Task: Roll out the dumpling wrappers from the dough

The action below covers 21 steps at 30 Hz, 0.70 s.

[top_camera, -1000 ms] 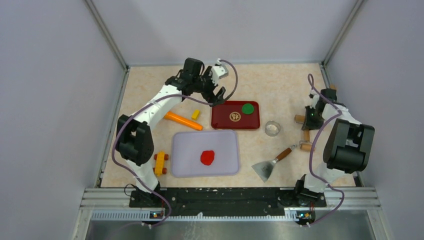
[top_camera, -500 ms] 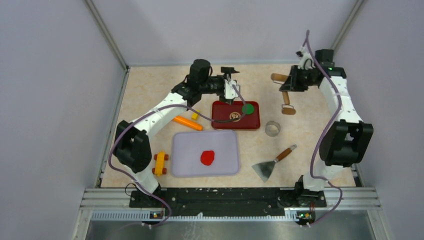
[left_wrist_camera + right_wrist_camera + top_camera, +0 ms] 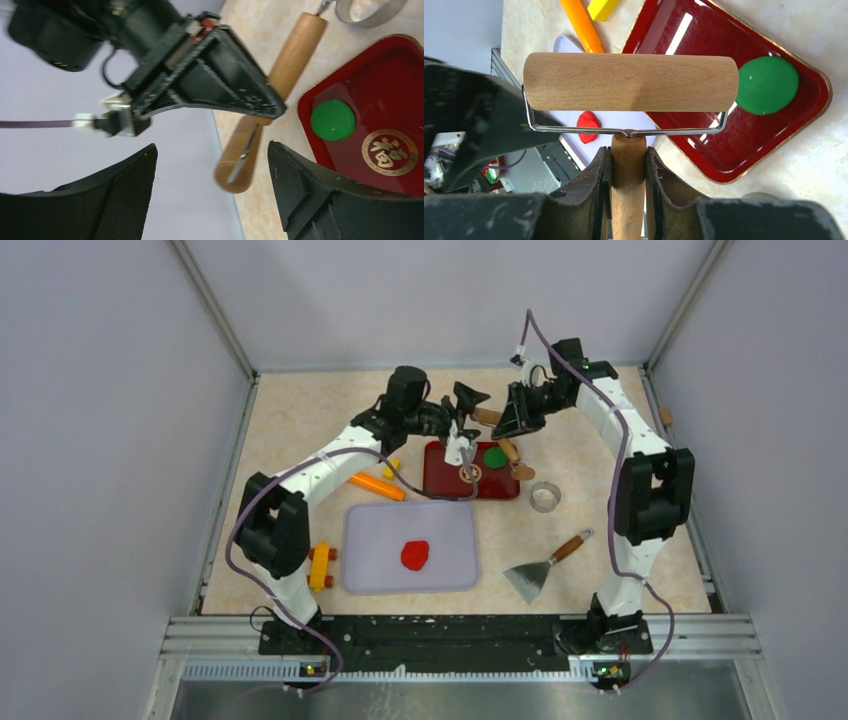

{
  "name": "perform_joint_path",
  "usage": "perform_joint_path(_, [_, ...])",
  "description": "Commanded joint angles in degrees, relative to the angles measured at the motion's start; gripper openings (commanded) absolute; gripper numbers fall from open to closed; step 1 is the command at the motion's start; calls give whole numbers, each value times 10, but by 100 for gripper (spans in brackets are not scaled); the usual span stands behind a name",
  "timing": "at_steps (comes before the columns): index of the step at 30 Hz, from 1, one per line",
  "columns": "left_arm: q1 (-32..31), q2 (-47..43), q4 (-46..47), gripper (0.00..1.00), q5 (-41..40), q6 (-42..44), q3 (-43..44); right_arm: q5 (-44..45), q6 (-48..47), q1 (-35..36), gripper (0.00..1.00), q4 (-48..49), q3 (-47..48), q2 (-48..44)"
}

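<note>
The dough (image 3: 415, 555) is a small red lump lying on the lilac board (image 3: 375, 575); it also shows below the roller as the dough (image 3: 588, 122). No dumpling wrappers are in view. My right gripper (image 3: 517, 414) (image 3: 628, 152) is shut on the handle of a wooden roller (image 3: 631, 81) (image 3: 509, 453), held above the red tray (image 3: 440, 485) near the green disc (image 3: 495, 457). My left gripper (image 3: 467, 400) (image 3: 212, 165) is open just left of it, with the roller (image 3: 280, 85) ahead of its jaws and untouched.
An orange stick (image 3: 367, 481) and a yellow block (image 3: 391, 468) lie left of the tray. A metal ring (image 3: 545, 496) and a scraper (image 3: 543, 568) sit to the right. A yellow toy (image 3: 320, 566) lies by the board's left edge.
My right arm has swung from the right wall to over the tray's back edge, carrying the roller. My left gripper has moved right toward it and its jaws have narrowed a little.
</note>
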Motion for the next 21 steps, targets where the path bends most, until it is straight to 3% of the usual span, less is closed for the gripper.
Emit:
perform_joint_path(1, [-9, 31, -78, 82, 3, 82, 42, -35, -4, 11, 0, 2, 45, -13])
perform_joint_path(11, [-15, 58, -102, 63, -50, 143, 58, -34, -5, 14, 0, 3, 39, -16])
perform_joint_path(18, [-16, 76, -98, 42, -68, 176, 73, -34, -24, 21, 0, -10, 40, -12])
perform_joint_path(19, [-17, 78, -97, 37, -69, 178, 74, -34, -24, 21, 0, -11, 42, -11])
perform_joint_path(21, [-16, 80, -92, 13, -73, 182, 73, -34, -25, 21, 0, -12, 44, -9])
